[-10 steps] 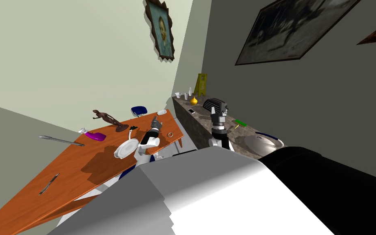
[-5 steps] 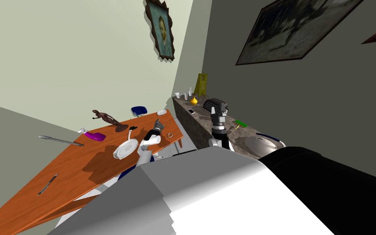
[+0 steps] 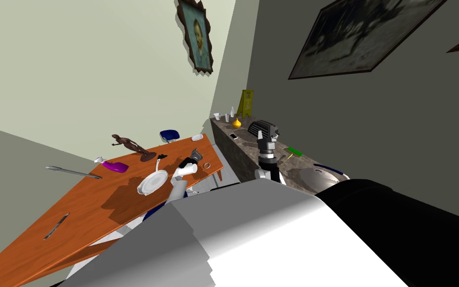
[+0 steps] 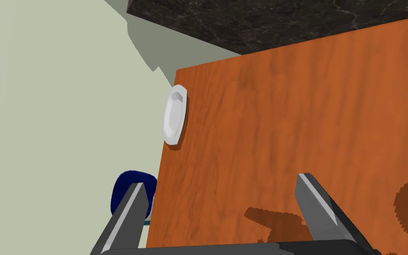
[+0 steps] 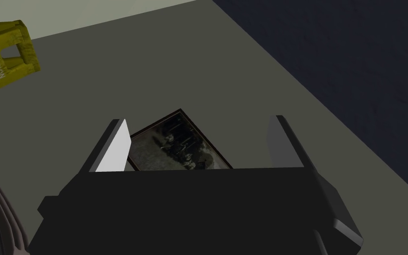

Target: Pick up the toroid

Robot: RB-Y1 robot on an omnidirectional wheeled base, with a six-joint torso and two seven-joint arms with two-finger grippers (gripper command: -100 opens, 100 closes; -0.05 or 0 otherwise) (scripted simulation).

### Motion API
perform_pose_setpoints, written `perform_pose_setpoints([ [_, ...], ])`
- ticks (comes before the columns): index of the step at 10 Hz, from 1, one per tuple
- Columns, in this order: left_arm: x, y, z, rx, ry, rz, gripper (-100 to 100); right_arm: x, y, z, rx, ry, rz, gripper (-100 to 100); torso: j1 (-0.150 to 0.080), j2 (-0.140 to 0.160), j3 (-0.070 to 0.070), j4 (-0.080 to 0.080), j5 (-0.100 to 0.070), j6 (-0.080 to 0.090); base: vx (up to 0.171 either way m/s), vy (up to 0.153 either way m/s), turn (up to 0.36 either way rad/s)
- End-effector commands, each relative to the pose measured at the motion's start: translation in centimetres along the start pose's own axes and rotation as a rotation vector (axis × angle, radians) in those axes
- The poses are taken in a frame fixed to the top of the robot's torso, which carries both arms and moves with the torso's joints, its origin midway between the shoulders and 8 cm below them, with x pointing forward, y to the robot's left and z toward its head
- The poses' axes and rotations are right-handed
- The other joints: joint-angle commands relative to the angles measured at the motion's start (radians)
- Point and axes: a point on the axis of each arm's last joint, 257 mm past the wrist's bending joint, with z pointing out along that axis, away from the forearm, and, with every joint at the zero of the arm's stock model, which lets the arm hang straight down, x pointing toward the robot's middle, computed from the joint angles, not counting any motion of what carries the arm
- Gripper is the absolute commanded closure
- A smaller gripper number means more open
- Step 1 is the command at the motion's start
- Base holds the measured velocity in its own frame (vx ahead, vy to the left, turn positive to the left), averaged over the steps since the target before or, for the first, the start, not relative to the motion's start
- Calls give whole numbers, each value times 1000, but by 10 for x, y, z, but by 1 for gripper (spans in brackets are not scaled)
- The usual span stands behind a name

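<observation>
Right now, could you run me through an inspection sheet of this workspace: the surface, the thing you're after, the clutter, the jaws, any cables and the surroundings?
Surface: orange-brown wooden table, dark stone counter beside it.
Job's things: toroid, a small grey ring lying flat on the table, not grasped.
Clutter: white plate, brown figurine, purple object, small white dish.
Grippers: left gripper over the table beside the toroid, jaws open; right gripper raised by the counter, jaws open.
Cables: nothing seen.
Surroundings: blue chair, yellow caution sign.
</observation>
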Motion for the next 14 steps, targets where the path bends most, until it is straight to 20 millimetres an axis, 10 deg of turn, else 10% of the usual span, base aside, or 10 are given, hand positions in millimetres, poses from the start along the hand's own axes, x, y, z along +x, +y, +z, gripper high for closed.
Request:
perform_pose_setpoints([
  [1,-3,7,-1,-25,-10,-6,-100,0,0,0,0,0,0,0,0,0,0,0,0,0,5,-7,-1],
  [14,-34,113,17,-418,-176,-192,-100,0,0,0,0,0,0,0,0,0,0,0,0,0,11,-13,8],
])
